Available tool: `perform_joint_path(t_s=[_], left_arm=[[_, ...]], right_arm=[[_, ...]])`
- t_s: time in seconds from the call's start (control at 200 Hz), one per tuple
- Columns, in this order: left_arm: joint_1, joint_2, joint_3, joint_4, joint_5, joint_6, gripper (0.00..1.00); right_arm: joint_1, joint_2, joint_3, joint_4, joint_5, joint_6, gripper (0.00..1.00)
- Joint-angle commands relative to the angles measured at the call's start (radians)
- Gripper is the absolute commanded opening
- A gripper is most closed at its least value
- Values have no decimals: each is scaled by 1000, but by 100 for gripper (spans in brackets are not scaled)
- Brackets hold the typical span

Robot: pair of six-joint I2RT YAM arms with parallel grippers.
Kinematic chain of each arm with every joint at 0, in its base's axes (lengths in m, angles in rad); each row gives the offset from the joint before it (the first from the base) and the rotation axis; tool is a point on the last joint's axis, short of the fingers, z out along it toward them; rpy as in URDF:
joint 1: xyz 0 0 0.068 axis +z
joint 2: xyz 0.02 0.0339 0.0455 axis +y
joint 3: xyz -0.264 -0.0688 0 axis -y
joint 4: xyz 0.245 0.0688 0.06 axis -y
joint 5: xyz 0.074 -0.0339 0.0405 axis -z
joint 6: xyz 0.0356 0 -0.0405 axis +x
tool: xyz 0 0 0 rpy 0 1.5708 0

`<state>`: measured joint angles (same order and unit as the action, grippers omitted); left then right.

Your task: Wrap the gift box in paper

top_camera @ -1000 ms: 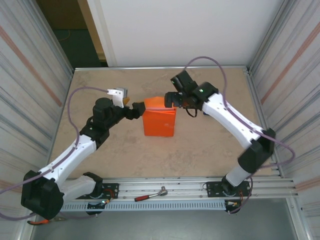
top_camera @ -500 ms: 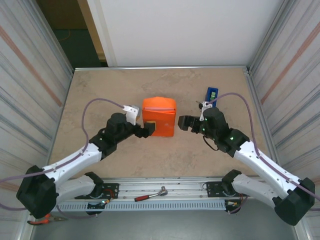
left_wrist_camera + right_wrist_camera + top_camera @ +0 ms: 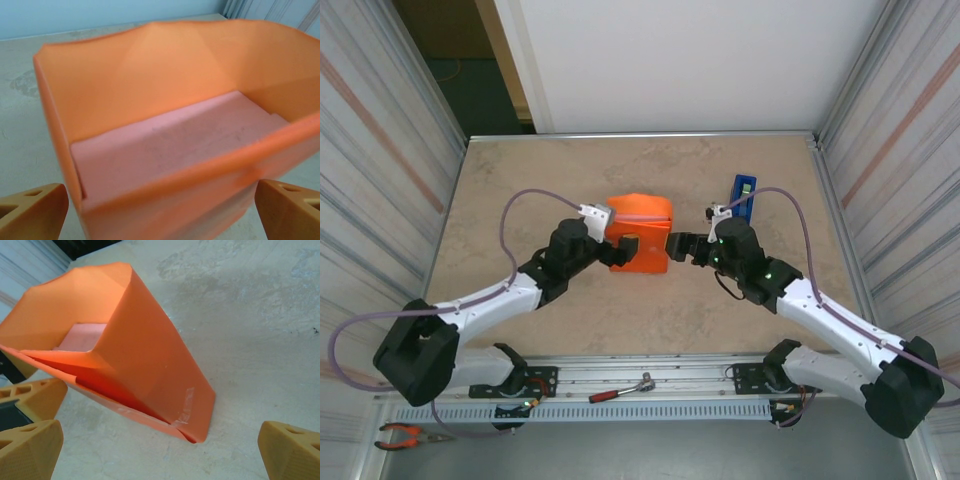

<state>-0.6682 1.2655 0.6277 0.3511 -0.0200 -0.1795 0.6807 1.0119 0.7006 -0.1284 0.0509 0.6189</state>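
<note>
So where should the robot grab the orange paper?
Probably the loose edge of the paper on the left arm's side, standing up past the gift box. It is thin and free along its top, so the open left gripper, facing it, could come in from there and pinch it.

Arms [image 3: 485, 300] white-shelled, black joints; purple cables [image 3: 532, 192]; green light [image 3: 767, 266] on right arm; claw fingers [image 3: 30, 212] tan-orange, triangular cutouts.

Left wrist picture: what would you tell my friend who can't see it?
A pale pink gift box sits inside bright orange paper folded up around it like walls. The left gripper has its tan jaws wide open at the bottom corners, over a beige table.
</note>
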Motion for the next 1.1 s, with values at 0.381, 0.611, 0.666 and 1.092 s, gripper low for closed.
perform_joint_path(t_s=[0.381,0.611,0.666,1.092], left_arm=[[44,83,110,102,0,28,96],[47,165,163,57,-81,55,94],[45,177,167,39,-84,71,94],[38,186,96,26,-117,71,93]], right_arm=[[-30,20,1,30,-14,-15,99],[-40,10,-8,39,-21,-12,99],[-44,11,-7,39,-22,-11,99],[-34,161,67,122,-32,-33,99]])
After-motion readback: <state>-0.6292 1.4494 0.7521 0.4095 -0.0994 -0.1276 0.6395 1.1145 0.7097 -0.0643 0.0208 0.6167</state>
